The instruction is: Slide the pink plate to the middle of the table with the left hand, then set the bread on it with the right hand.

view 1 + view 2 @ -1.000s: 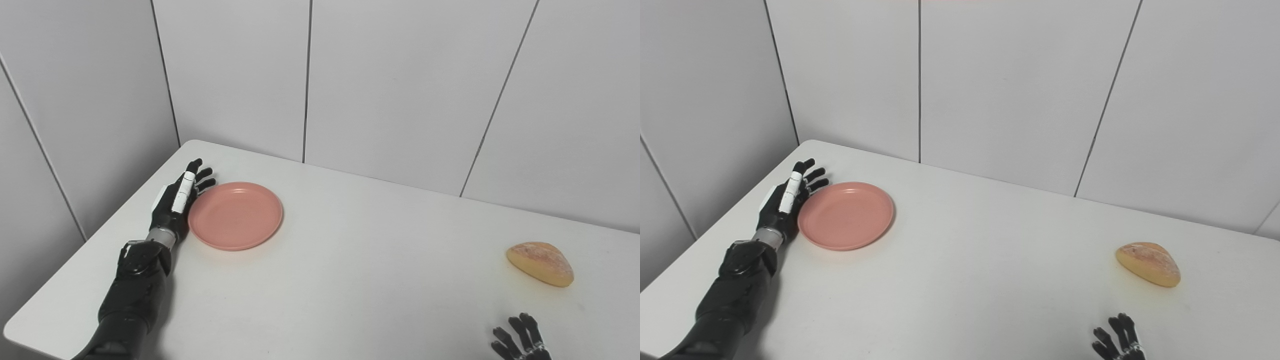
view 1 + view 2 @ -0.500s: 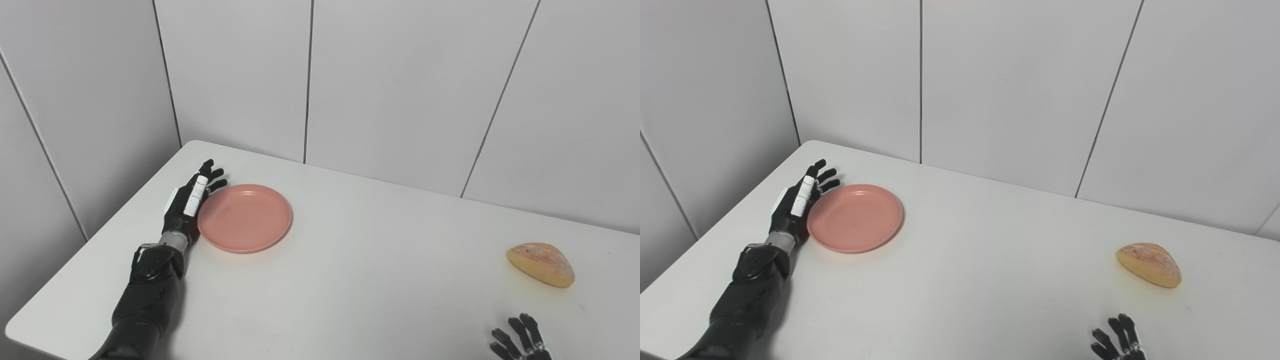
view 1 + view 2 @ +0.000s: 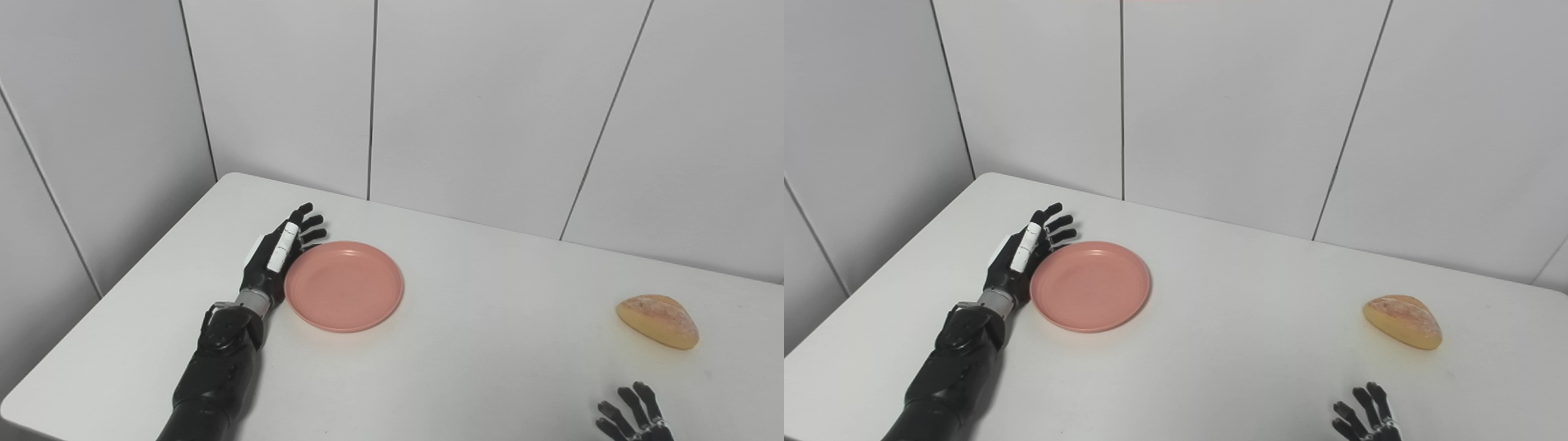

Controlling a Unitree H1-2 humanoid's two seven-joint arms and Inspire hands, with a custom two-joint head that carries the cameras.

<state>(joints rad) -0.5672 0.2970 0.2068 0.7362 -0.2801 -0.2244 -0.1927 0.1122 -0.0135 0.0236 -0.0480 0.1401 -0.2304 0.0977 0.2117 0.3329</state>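
Observation:
An empty pink plate (image 3: 343, 286) lies flat on the white table (image 3: 465, 343), left of the table's middle. My left hand (image 3: 277, 254) stands on edge against the plate's left rim, open, its fingers stretched toward the back wall. A golden bread roll (image 3: 658, 321) rests on the table at the far right, well apart from the plate. My right hand (image 3: 631, 416) shows only its spread fingertips at the bottom edge, open, nearer me than the bread and not touching it.
Grey panelled walls close the table on the back and left sides. The table's rounded back-left corner (image 3: 229, 179) lies behind the left hand. Bare white tabletop stretches between plate and bread.
My left hand has pushed the plate rightward across the table, toward the middle. The bread and the right hand have stayed where they were.

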